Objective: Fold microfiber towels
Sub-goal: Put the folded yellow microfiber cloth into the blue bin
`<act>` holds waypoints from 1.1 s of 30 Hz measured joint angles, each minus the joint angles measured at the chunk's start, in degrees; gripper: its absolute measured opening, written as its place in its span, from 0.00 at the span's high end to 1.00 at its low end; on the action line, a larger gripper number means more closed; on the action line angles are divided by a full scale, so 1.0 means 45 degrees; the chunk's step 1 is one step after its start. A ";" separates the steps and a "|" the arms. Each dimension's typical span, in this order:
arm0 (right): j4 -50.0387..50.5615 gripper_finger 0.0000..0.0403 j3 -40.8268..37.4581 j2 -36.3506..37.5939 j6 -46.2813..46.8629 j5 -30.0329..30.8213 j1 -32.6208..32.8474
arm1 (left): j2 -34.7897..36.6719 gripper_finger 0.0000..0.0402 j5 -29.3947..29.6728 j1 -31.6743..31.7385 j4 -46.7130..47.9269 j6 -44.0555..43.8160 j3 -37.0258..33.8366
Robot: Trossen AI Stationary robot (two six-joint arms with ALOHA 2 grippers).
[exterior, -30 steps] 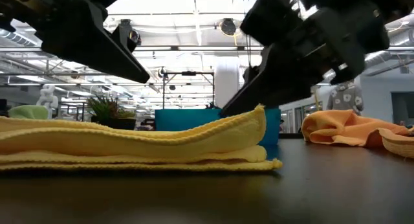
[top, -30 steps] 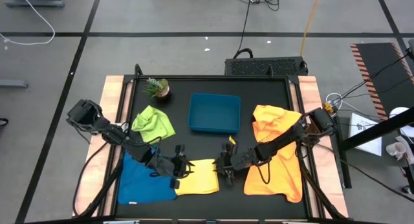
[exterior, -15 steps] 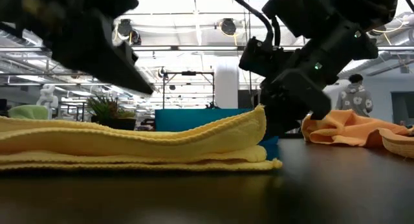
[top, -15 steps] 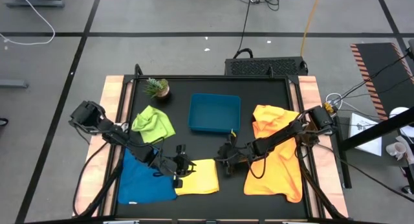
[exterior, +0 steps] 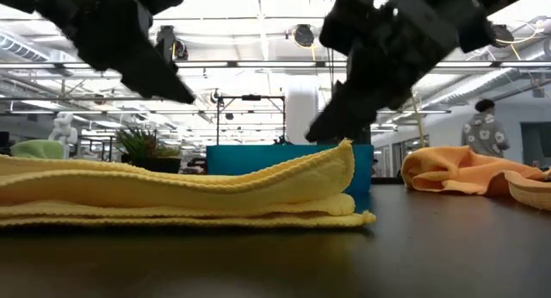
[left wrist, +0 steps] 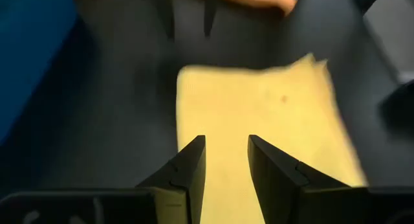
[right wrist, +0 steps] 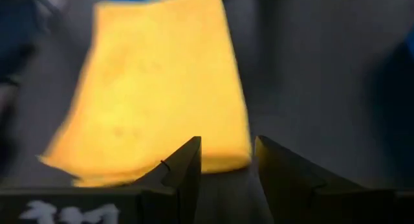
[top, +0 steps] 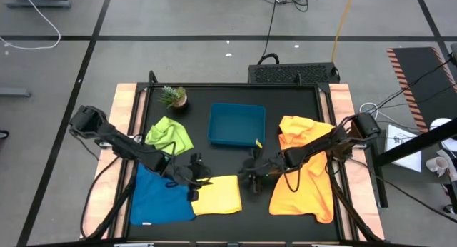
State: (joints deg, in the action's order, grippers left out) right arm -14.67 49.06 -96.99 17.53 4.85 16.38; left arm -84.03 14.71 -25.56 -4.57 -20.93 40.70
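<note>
The yellow towel [top: 217,194], folded into a flat rectangle, lies at the table's [top: 228,158] front edge between the left gripper [top: 198,183] and right gripper [top: 251,173]. From table level its ribbed, nubbly layers [exterior: 181,195] sit stacked. Both wrist views show slightly parted, empty fingers above it [left wrist: 272,120] [right wrist: 155,88].

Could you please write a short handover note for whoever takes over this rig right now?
Left gripper: jaws open, empty, above the yellow towel's left edge.
Right gripper: jaws open, empty, by its right edge.
Done: yellow towel lies folded at the table's front centre.
Left: blue towel flat at front left, green towel crumpled behind it, orange towel loose on the right.
Tray empty.
</note>
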 joint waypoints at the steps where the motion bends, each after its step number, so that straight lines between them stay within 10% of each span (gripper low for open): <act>1: -0.0255 0.65 0.0000 0.0005 0.0072 -0.0449 -0.0157 | 0.0112 0.71 -0.0075 0.0083 0.0054 0.0004 0.0002; 8: -0.1713 0.60 0.0010 -0.0797 0.0655 -0.2819 -0.1218 | -0.0366 0.69 -0.1665 0.1056 -0.0256 0.0008 -0.0005; 20: -0.2195 0.40 0.0000 -0.2087 0.1672 -0.3159 -0.1505 | -0.0495 0.50 -0.2066 0.1627 -0.0349 0.0253 -0.0022; 33: -0.2815 0.60 0.0024 -0.2977 0.1833 -0.3059 -0.1466 | -0.1686 0.46 -0.2279 0.1574 -0.0994 0.0197 -0.0022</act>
State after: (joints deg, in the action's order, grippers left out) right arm -27.34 49.17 -110.38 25.78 -8.92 9.78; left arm -91.62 4.45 -18.48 -9.04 -20.04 40.60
